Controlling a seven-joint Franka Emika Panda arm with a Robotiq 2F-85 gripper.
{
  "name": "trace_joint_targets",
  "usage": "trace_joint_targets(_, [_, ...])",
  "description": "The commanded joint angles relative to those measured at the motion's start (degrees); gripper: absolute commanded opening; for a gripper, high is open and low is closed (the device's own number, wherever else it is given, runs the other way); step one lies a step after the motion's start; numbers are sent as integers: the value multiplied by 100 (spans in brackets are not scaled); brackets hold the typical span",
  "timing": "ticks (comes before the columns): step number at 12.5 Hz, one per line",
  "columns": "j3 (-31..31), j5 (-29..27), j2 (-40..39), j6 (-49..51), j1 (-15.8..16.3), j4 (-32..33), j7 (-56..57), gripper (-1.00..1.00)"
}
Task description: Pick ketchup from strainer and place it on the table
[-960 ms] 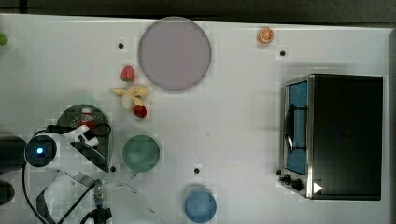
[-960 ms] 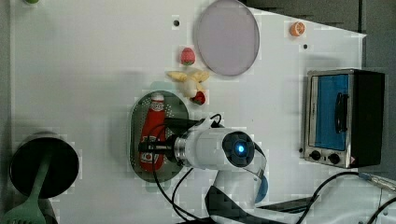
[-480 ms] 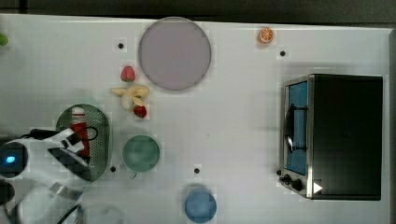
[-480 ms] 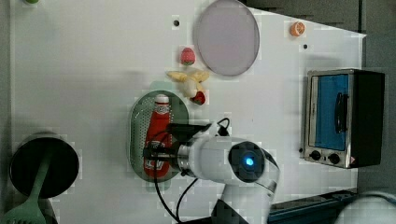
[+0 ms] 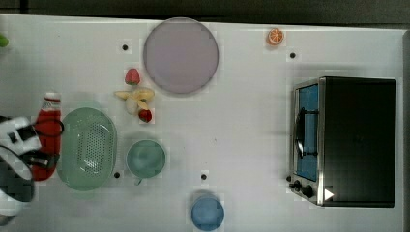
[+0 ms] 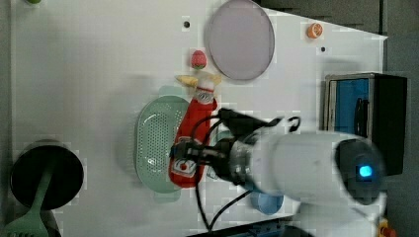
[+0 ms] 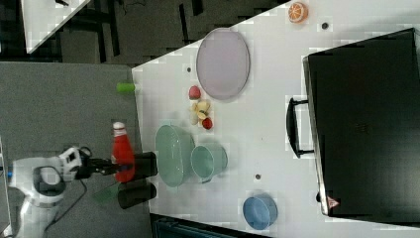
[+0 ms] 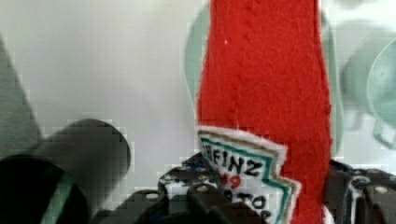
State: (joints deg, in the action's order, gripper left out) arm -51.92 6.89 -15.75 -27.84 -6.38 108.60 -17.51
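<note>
Red ketchup [image 5: 48,133] clamped in jaws | beside strainer [image 5: 87,147] | green cup [image 5: 146,158] near

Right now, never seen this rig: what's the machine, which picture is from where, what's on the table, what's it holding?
It is one robot arm with a pincer at its end. Three pictures come from cameras off the arm: two look down on the table, and the right view sees it more from the side. The fourth comes from a camera on the wrist, right by the pincer.

The pincer is shut on the ketchup, a red bottle with a white cap. The right view shows it lifted clear of the green strainer.

Also on the table: a green cup, a blue bowl, a round grey plate, strawberries and banana pieces, an orange slice, and a small oven.
</note>
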Motion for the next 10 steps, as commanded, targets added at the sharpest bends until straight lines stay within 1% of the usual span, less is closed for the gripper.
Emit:
trace_joint_targets(1, [274,-80,-198,571,-548,-632,622,19])
trace_joint_targets(3, [520,-80,-197,854,-757,-1023,626,19])
trace_joint_targets(5, [792,-67,-198,982,-958,-1225,791,19])
trace_joint_targets(7, [1104,-56,-185,993,-1166,-1275,1322,19])
trace_joint_targets(10, [1676,-40,-182,996,-1439,-1271,2464,19])
